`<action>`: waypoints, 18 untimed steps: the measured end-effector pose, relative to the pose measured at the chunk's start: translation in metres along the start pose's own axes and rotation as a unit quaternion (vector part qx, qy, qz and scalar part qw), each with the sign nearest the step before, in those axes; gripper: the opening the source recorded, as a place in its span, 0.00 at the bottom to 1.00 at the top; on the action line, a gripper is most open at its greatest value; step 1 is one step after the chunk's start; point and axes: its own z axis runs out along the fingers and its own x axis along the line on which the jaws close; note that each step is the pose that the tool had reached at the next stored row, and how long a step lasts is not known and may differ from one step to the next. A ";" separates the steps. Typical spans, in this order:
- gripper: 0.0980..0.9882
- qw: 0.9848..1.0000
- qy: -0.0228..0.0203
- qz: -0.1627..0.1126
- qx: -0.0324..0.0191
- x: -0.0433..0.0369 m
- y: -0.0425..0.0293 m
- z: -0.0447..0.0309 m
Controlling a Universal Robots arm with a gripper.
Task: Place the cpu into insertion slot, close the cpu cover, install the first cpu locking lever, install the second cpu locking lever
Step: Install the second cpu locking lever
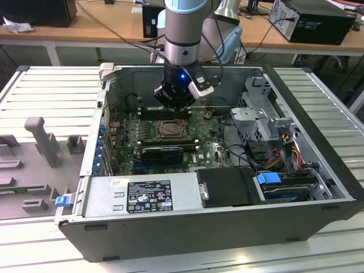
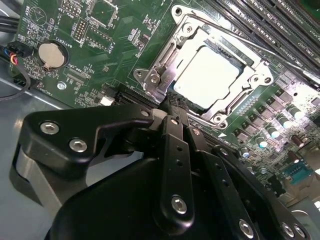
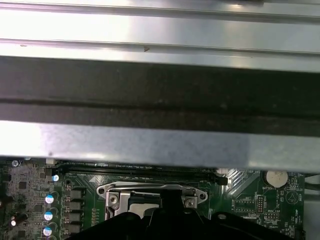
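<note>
End effector (image 2: 172, 102): you have its fingers pressed together, holding nothing, tip down at the socket's edge, seemingly to push a lever.
Cpu (image 2: 206, 77): already seated in the insertion slot (image 1: 169, 129).
Cpu cover (image 2: 187, 35): lies closed around the chip, framing its pale face.
Motherboard (image 2: 95, 45): green, inside the open case.

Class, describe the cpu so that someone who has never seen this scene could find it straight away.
Start at the open computer case and find the green motherboard on its floor. Near its middle, just beyond the gripper, sits a silvery metal frame, the cpu cover. The cpu is the pale, flat square inside that frame's window, plain where its neighbours are studded with components.
</note>
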 end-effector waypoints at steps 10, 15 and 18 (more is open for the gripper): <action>0.01 1.000 0.000 0.000 0.000 0.0005 -0.0121 -0.0005; 0.01 1.000 0.000 0.000 0.000 0.0006 -0.0147 -0.0100; 0.01 1.000 0.000 0.000 0.000 0.0006 -0.0150 -0.0163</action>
